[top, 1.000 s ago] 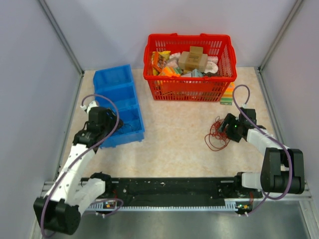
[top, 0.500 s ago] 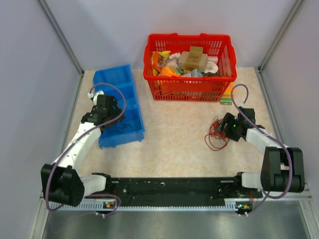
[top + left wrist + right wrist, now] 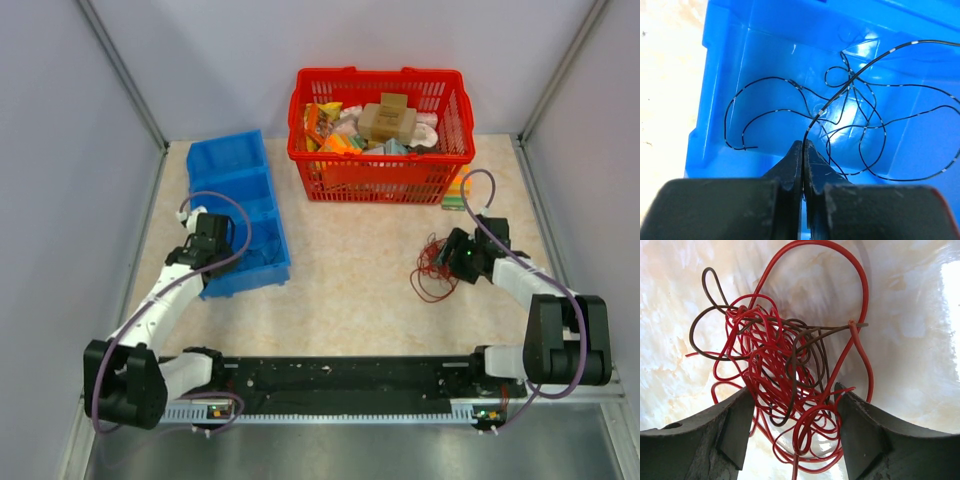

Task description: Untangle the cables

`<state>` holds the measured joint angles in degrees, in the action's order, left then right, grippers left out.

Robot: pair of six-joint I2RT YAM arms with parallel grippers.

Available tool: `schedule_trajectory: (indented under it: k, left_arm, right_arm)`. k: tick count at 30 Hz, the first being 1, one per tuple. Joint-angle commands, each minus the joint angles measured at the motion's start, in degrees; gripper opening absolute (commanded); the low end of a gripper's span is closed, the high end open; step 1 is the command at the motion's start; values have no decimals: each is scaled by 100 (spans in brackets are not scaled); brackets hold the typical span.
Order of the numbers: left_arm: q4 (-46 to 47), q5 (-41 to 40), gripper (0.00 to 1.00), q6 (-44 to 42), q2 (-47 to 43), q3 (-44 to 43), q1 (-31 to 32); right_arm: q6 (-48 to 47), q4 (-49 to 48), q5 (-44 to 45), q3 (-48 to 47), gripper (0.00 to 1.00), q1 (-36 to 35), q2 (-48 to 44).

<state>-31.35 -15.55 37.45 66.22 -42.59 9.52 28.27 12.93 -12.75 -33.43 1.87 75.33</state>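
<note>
The cables point(image 3: 434, 270) are a loose tangle of thin red and dark-red wires point(image 3: 785, 365) lying on the table at the right. My right gripper point(image 3: 450, 263) is open, and its jaws stand on either side of the tangle point(image 3: 792, 390) with several loops between them. My left gripper point(image 3: 222, 262) reaches into the near compartment of the blue bin point(image 3: 232, 160). It is shut point(image 3: 803, 142) on a thin black wire with white marks point(image 3: 816, 116). That wire runs up from between the fingertips and loops loosely over the bin floor.
A red basket point(image 3: 380, 165) full of packets and boxes stands at the back. A yellow-green item point(image 3: 457, 190) lies beside its right end. The blue bin walls point(image 3: 720, 75) rise around my left gripper. Grey side walls close the table in.
My left gripper moved down into the near compartment of the bin and shut on the black wire. The right gripper stayed at the red tangle.
</note>
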Motion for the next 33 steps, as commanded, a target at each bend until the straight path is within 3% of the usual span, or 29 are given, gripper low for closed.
schedule_trajectory:
  k: [1, 2, 4, 7, 8, 10, 13, 17, 22, 24, 29, 33]
  left_arm:
    - [-151, -124, 13, -106, -486, -135, -20]
    - [-274, -89, 29, -159, -574, -301, -20]
    - [-389, 7, 52, -255, -793, -557, -20]
    - [-4, 691, 93, -589, -1268, -707, 23]
    - [154, 937, 95, -633, -1417, -716, 50]
    - [427, 1386, 93, -660, -1593, -760, 260]
    - [726, 1301, 87, -564, -1673, -768, 1058]
    - [1323, 843, 79, -590, -1481, -646, 2578]
    - [2422, 2300, 82, -782, -87, -697, 3712]
    - [2459, 2513, 78, -1185, 669, -1065, 4214]
    - [1835, 2128, 61, -2372, 2148, -2156, 5111]
    - [1685, 821, 55, -3137, 2764, -2552, 5533]
  right_arm:
    - [-120, 78, -34, -32, 60, -152, 122]
    - [-138, 61, -60, -41, 57, -152, 140]
    - [-182, 0, -139, -41, 45, -326, 157]
    - [-278, -45, -184, -85, 27, -581, 175]
    - [-313, -62, -192, -93, 22, -687, 166]
    - [-392, -159, -367, -120, 11, -924, 184]
    - [-480, -431, -885, -111, 0, -1232, 228]
    - [-577, -660, -1168, -102, 0, -1671, 184]
    - [-709, -687, -1072, -172, 0, -2094, 219]
    - [-735, -678, -1124, -190, 0, -2094, 263]
    - [-744, -678, -1194, -243, 0, -2094, 395]
    - [-753, -678, -1212, -252, 0, -2094, 412]
